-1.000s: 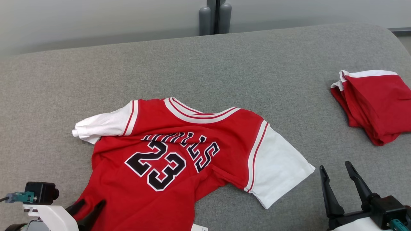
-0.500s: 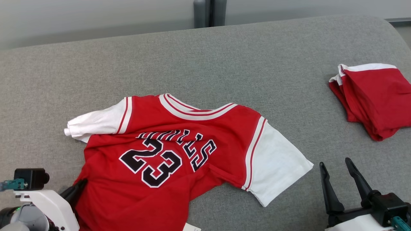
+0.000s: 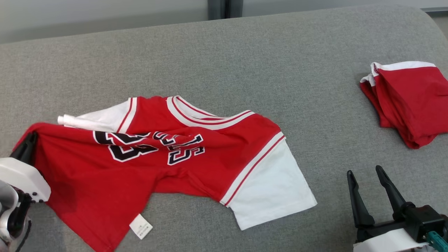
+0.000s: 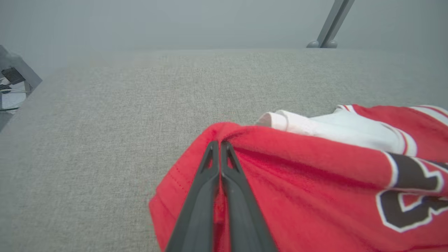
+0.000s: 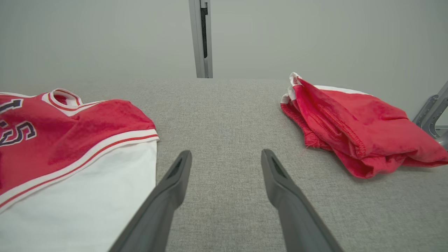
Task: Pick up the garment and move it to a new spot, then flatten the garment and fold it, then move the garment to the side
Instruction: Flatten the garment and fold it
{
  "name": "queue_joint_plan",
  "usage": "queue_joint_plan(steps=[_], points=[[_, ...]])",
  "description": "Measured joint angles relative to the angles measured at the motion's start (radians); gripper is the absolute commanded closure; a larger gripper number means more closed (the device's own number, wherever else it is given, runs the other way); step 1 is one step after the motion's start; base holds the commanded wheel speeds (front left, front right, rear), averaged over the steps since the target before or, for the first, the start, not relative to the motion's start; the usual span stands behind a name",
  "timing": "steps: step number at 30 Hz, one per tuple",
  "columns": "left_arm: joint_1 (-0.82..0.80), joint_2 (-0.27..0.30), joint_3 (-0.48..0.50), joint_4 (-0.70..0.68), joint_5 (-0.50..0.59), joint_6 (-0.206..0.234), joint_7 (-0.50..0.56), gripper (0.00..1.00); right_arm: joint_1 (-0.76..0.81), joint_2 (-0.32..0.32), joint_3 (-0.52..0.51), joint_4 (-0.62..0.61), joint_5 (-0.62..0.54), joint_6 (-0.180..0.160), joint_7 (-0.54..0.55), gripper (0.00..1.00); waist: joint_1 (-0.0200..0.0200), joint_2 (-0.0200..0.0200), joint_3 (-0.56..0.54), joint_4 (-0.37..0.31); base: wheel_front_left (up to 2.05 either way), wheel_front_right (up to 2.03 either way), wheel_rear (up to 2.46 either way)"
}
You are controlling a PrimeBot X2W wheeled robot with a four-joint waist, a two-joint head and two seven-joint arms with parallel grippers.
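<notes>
I see folded red cloth (image 3: 409, 105) on grey padded surface (image 3: 245, 59), its right edge | grey post (image 5: 197, 38) behind its far edge

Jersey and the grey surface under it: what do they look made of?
Jersey: soft knit cloth, matte, likely cotton or polyester; it creases and drapes, with stitched hems. Surface: grey woven upholstery fabric, matte; a fine flecked weave shows.
</notes>
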Motion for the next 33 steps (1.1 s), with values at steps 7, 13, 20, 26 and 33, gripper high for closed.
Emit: queue_joint_plan(steps=[7,13,20,26,33], points=[[-0.048,-0.056,-0.003,0.147,0.016,-0.040,-0.056,0.00,0.001,0.000,-0.009,0.005,-0.007,0.000,0.000,0.00,0.0000,0.0000,-0.016,-0.004,0.00,0.00,0.00],[0.023,-0.097,0.067,0.113,0.052,0.003,-0.118,0.00,0.028,0.000,-0.039,0.007,-0.017,0.000,0.000,0.00,0.0000,0.0000,-0.068,0.011,0.00,0.00,0.00],[0.315,-0.250,0.339,-0.225,0.272,0.100,-0.121,0.00,0.052,-0.001,-0.093,-0.002,-0.038,0.000,0.000,0.00,0.0000,0.0000,-0.137,0.074,0.00,0.00,0.00],[0.544,-0.408,0.437,-0.378,0.464,0.096,-0.121,0.00,0.067,-0.001,-0.119,-0.003,-0.046,0.000,0.000,0.00,0.0000,0.0000,-0.197,0.149,0.00,0.00,0.00],[0.684,-0.537,0.551,-0.402,0.610,0.014,-0.121,0.00,0.086,-0.001,-0.129,0.004,-0.042,0.000,0.000,0.00,0.0000,0.0000,-0.242,0.218,0.00,0.00,0.00]])
